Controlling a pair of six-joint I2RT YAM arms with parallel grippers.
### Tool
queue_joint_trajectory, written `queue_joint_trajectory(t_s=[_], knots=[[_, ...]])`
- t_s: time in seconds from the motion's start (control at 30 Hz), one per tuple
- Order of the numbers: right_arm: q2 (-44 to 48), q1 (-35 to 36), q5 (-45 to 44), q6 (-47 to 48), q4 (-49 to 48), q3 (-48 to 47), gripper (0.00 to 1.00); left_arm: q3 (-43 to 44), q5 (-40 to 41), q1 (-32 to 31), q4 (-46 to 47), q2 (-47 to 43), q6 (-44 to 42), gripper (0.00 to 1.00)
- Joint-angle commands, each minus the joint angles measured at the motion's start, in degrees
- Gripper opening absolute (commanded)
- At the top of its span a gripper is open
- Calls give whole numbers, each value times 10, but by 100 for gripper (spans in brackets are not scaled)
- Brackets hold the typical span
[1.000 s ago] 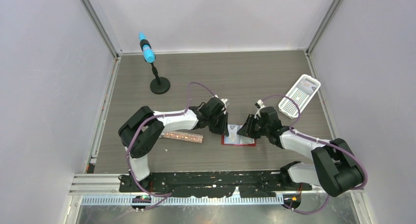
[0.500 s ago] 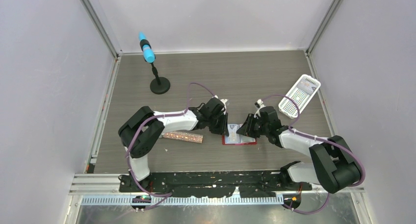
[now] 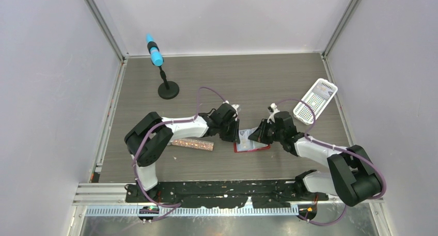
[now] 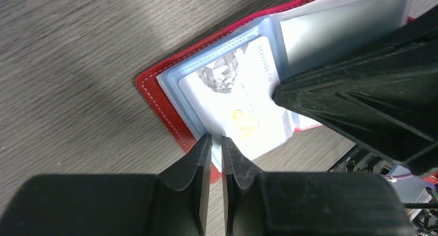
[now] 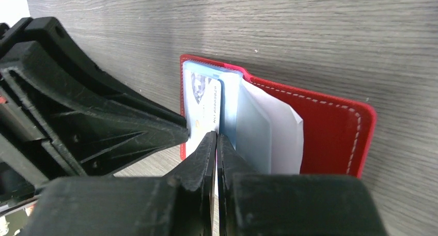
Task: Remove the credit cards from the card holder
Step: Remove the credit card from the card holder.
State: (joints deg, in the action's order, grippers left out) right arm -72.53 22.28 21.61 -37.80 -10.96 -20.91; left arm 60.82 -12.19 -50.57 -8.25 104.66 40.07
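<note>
1. the small red book-style card holder (image 3: 249, 146) with pale blue clear sleeves is laid open on the dark wood-grain table (image 3: 258, 81), between the two arms.
2. a thin white card (image 4: 235, 109), printed with a gem and gold letters, is seen still seated in a sleeve on the holder's left page. no card is seen fully drawn out.
3. the left gripper (image 4: 212, 143) is set narrow on the near edge of the card holder. the red cover appears pinched between its fingers, so the holder is judged to be pinned down.
4. the right gripper (image 5: 217, 139) is closed tight, with its tips at the free edge of the white card. whether the card is caught between them cannot be told.
5. a second pale sheet (image 5: 283, 135) is shown behind a sleeve on the other page. it cannot be told whether it is a card.
6. the task is judged to be near its start: the first card is yet to be slid out, and any others are left after it.
</note>
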Motion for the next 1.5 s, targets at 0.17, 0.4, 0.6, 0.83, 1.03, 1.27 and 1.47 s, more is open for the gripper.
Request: queue_joint_trajectory(t_s=[0.17, 0.4, 0.6, 0.83, 1.03, 1.27, 1.47], knots=[[45, 0, -11, 35, 64, -11, 5, 6, 42, -1, -58, 15, -31, 16], [58, -3, -10, 36, 80, -12, 5, 8, 51, -1, -69, 22, -38, 16], [70, -9, -3, 33, 86, -12, 5, 7, 53, -1, -74, 21, -39, 16], [77, -17, 26, 29, 65, -4, 5, 7, 54, -1, -77, 15, -40, 16], [82, -25, 55, 14, 41, 5, 5, 6, 53, -1, -77, 15, -38, 16], [87, -37, 80, -7, 5, 22, 5, 3, 52, -1, -73, 16, -34, 16], [94, -52, 80, -18, 22, 28, 5, 2, 52, -1, -72, 17, -32, 15]])
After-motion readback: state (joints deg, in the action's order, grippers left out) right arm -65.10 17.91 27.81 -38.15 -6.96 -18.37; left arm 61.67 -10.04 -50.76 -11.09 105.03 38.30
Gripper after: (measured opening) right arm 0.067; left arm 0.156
